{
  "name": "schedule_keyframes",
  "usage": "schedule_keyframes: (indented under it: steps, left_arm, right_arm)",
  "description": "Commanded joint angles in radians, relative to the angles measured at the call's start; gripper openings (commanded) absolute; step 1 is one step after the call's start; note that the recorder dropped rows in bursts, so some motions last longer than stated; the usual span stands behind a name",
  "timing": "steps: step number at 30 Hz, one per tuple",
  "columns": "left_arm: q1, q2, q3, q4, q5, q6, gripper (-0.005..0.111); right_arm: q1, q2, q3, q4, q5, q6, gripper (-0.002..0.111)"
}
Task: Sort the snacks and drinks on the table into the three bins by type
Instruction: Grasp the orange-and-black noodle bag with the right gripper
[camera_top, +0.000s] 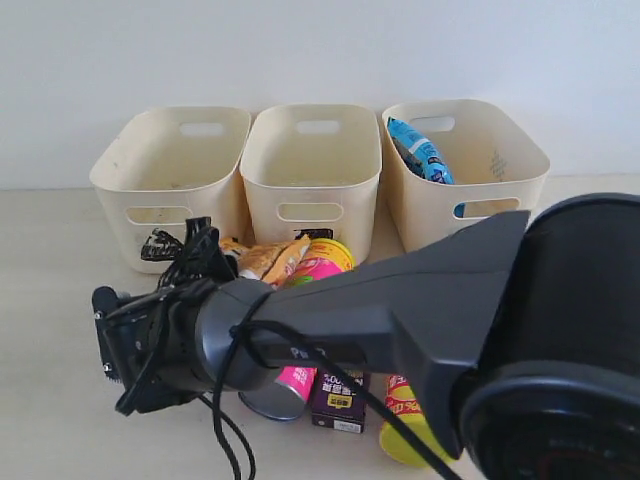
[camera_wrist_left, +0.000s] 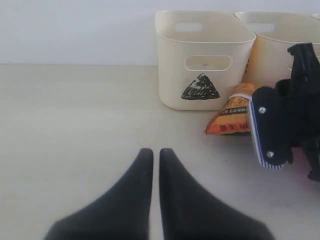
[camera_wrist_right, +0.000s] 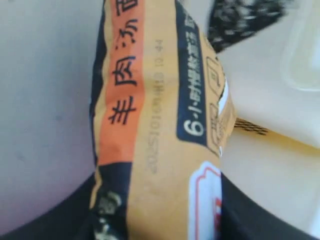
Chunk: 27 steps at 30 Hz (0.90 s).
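Only the blue bag (camera_top: 422, 150) is sorted (in the right-hand bin (camera_top: 531, 160)); the pink tube (camera_top: 296, 378), yellow tube (camera_top: 405, 420) and purple carton (camera_top: 338, 393) wait on the counter (camera_top: 50, 300). The right end effector (camera_wrist_right: 155, 215) grasps the orange-brown bag (camera_wrist_right: 160, 125) there, while the left end effector (camera_wrist_left: 156, 152) is clenched, empty.

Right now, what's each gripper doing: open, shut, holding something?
Left gripper: shut, nothing between the fingers.
Right gripper: shut on the orange-brown bag, fingers against both its sides.

Orange-brown bag (camera_wrist_right: 160, 125) shows "羊肉汤" on an orange stripe, with possibly "6小时" beside it. One bin (camera_wrist_left: 175, 75) bears a black scribbled triangle.
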Motion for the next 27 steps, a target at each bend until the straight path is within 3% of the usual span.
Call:
schedule_keyframes:
  steps: [1, 9, 18, 27]
  left_arm:
    - [0.001, -0.003, -0.004, -0.004, -0.008, -0.007, 0.004]
    - [0.001, -0.003, -0.004, -0.004, -0.008, -0.007, 0.004]
    - [0.001, -0.003, -0.004, -0.004, -0.008, -0.007, 0.004]
    - [0.001, -0.003, -0.004, -0.004, -0.008, -0.007, 0.004]
  right_arm:
    - [0.022, -0.091, 0.009, -0.019, 0.022, -0.016, 0.0]
    - [0.069, -0.163, 0.062, -0.002, 0.023, -0.012, 0.0]
    - [0.07, -0.376, 0.321, -0.004, -0.062, 0.181, 0.0]
    - [-0.006, -0.602, 0.406, 0.067, -0.213, 0.325, 0.0]
